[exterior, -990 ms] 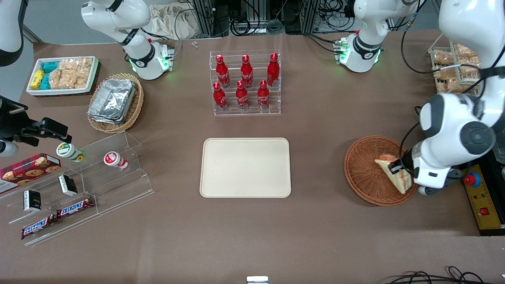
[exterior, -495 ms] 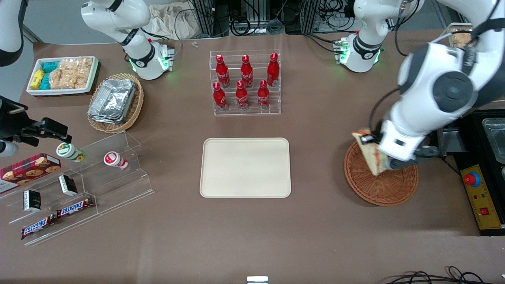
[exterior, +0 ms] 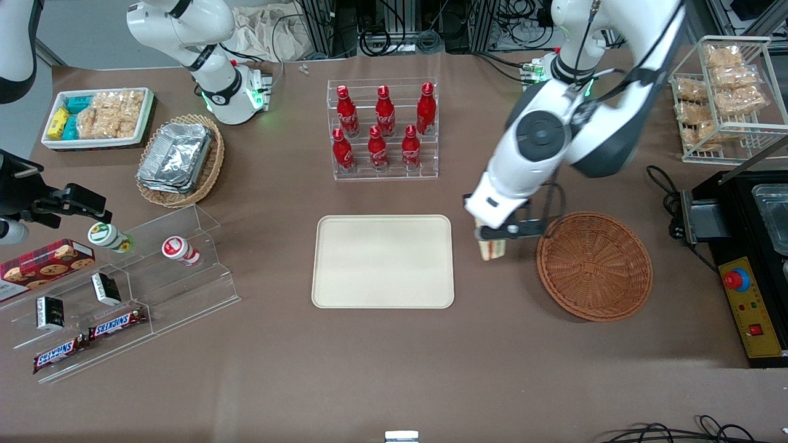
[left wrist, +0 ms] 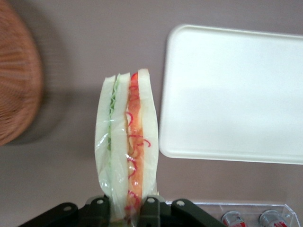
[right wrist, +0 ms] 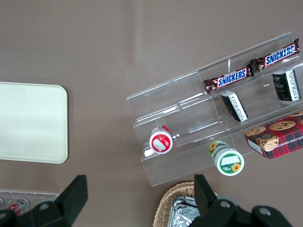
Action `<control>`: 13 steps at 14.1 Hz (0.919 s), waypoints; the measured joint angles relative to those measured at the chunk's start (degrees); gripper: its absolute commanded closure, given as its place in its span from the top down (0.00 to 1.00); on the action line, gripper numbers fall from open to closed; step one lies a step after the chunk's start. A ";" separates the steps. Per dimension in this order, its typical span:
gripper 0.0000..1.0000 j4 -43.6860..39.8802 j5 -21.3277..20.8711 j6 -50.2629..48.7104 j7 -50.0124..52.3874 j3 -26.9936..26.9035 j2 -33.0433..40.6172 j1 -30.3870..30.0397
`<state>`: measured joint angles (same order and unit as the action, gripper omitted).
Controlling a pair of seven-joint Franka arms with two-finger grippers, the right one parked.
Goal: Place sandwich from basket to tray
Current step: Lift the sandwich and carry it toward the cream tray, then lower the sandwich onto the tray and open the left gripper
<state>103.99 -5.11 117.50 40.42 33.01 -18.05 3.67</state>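
Note:
My left gripper is shut on the sandwich, a wrapped wedge of white bread with red-orange filling. It hangs above the bare table between the tray and the basket. The black fingers pinch the sandwich's wide end, and its edge points down at the table. The reddish-brown wicker basket holds nothing. The cream tray lies flat with nothing on it, close beside the sandwich.
A clear rack of red bottles stands farther from the front camera than the tray. A wire rack of bagged snacks and a black control box sit at the working arm's end. A clear stepped display of snacks sits toward the parked arm's end.
The gripper lifted the sandwich out of the basket and carried it sideways toward the tray. The basket is now empty.

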 measured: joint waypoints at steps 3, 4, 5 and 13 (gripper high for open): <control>0.00 1.50 -2.55 7.86 0.21 -0.03 -5.48 2.88; 0.00 1.48 -4.99 9.99 0.47 -0.07 -7.75 3.25; 0.00 1.40 -8.08 11.63 1.49 -0.09 -10.25 3.42; 0.00 -5.91 -21.02 14.96 12.01 -0.06 -21.56 6.83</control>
<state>98.08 -26.13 132.46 52.42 32.96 -39.61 10.50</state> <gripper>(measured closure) 0.811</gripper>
